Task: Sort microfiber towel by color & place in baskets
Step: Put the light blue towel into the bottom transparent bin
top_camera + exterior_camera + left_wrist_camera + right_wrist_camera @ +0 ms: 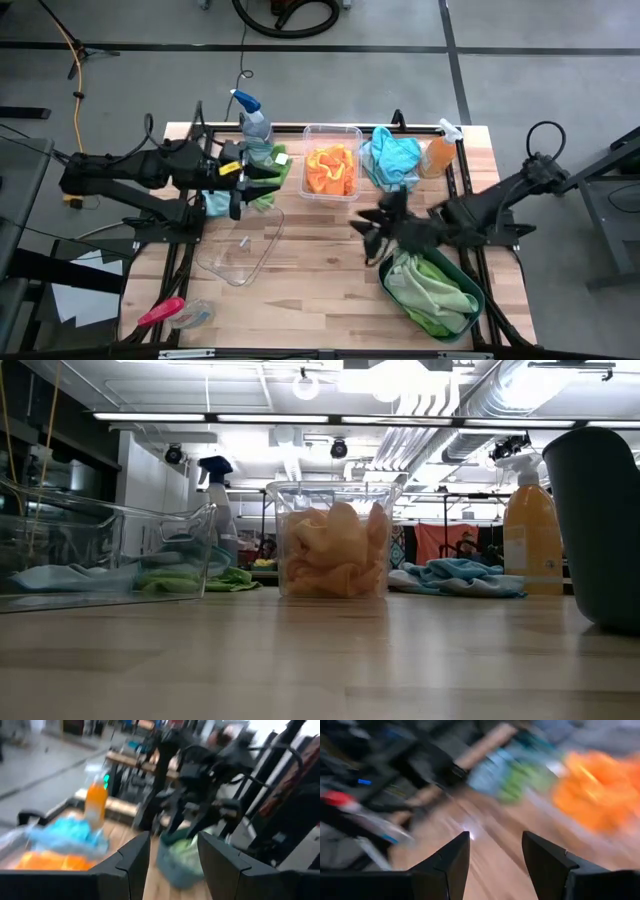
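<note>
Orange towels point(332, 170) fill the clear deep tub point(306, 135) at the table's far middle. A light blue towel point(392, 158) lies on the table to the tub's right. Green towels point(432, 285) lie in the dark teal basin point(478, 300) at the near right. A green towel point(266, 190) and a light blue towel point(214, 203) lie at the far left, under my left arm. The clear shallow dish point(240, 252) stands near them. My left gripper point(262, 180) is open above the green towel, holding nothing. My right gripper point(368, 238) is open and raised left of the basin, nothing between its fingers point(451, 857).
A blue-capped spray bottle point(252, 118) stands at the far left and an orange spray bottle point(440, 155) at the far right. A pink-headed spray bottle is at the near left corner. Bare wood lies between the dish and the basin.
</note>
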`<state>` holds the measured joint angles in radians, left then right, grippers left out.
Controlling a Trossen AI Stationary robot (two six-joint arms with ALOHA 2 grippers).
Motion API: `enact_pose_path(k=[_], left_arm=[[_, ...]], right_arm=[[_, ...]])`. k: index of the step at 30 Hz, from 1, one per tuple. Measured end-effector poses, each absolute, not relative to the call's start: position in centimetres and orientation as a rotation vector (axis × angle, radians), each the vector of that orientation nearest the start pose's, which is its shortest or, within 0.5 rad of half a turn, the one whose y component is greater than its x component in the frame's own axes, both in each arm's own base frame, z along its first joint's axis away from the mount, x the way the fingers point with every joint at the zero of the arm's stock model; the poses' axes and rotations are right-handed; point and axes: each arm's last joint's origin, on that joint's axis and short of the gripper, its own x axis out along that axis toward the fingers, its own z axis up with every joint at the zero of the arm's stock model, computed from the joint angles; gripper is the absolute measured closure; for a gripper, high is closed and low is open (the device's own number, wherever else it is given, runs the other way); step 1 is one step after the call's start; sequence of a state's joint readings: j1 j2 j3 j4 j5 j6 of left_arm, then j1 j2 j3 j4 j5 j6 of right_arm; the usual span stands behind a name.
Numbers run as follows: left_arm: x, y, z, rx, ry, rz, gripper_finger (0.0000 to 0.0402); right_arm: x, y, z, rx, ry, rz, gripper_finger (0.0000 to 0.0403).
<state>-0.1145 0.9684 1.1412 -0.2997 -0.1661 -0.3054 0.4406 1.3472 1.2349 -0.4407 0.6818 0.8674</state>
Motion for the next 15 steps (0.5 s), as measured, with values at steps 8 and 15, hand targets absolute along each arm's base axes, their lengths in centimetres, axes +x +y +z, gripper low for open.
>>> enact_pose_path(k=[8, 15], left_arm=[[19.6, -2.5, 42.2, -0.283, 0.002, 0.021, 0.0247], [19.5, -2.6, 42.2, -0.284, -0.010, 0.115, 0.0247]], right_arm=[[29.5, 8.1, 40.5, 0.301, -0.067, -0.014, 0.0226], [29.5, 7.2, 42.4, 0.063, -0.135, -0.029, 0.0226]])
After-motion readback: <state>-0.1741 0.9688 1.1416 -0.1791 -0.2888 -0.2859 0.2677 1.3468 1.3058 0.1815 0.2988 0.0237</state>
